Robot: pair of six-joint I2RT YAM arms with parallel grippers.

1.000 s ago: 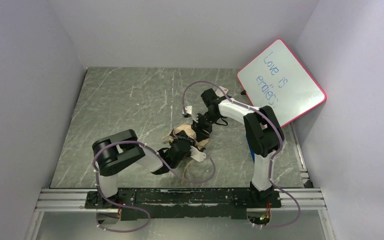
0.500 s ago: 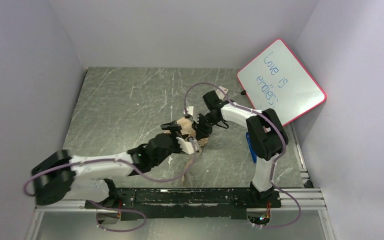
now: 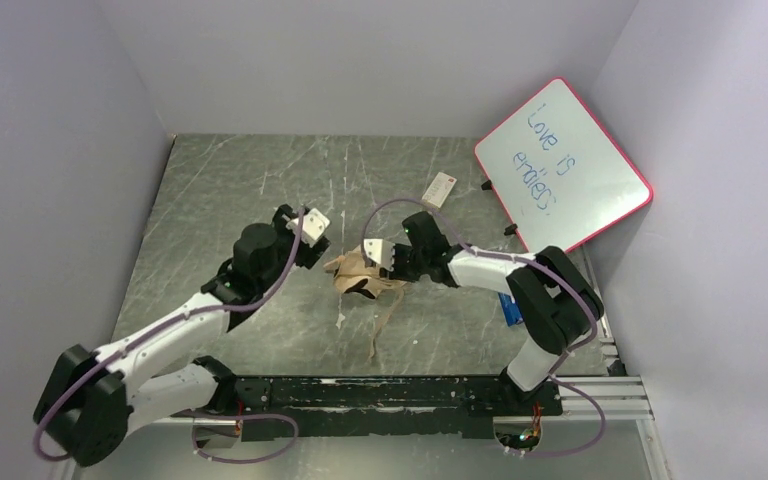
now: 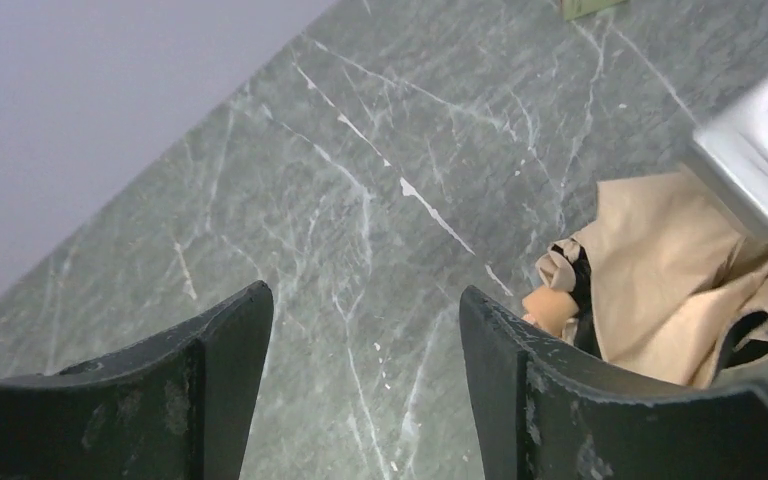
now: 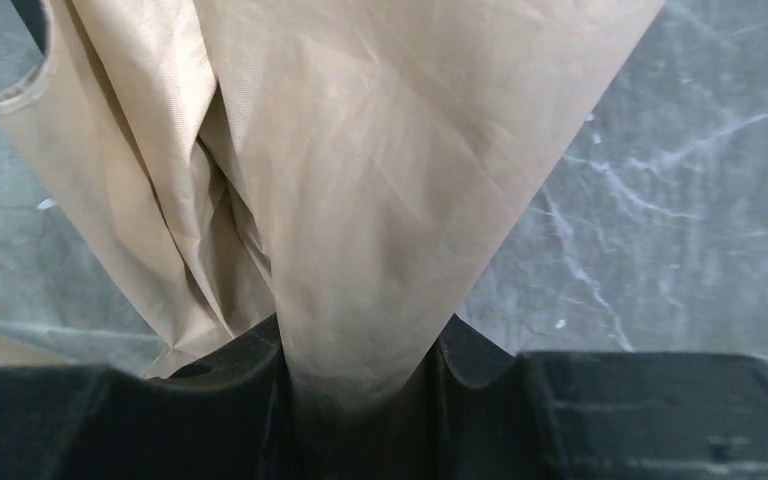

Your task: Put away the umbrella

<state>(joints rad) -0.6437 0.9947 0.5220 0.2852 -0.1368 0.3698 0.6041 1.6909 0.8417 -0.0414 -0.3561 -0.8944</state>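
The umbrella [image 3: 360, 275] lies crumpled at the table's middle, tan fabric outward, with its tan strap [image 3: 377, 325] trailing toward the near edge. My right gripper [image 3: 384, 262] is shut on a fold of the tan fabric [image 5: 360, 180], which fills the right wrist view between the jaws [image 5: 360, 340]. My left gripper [image 3: 308, 250] is open and empty, just left of the umbrella and not touching it. In the left wrist view [image 4: 365, 295] the umbrella [image 4: 660, 280] and its tan-orange handle [image 4: 548, 305] lie right of the right finger [image 4: 520, 380].
A pink-framed whiteboard [image 3: 560, 165] leans at the back right. A small white card [image 3: 441, 188] lies on the table behind the right arm. A blue object [image 3: 507, 308] lies beside the right arm's base. Walls close in the left, back and right.
My left gripper has left the umbrella and moved back and to the left, now open. My right gripper has stayed nearly in place with the fabric. The white card has come into view.
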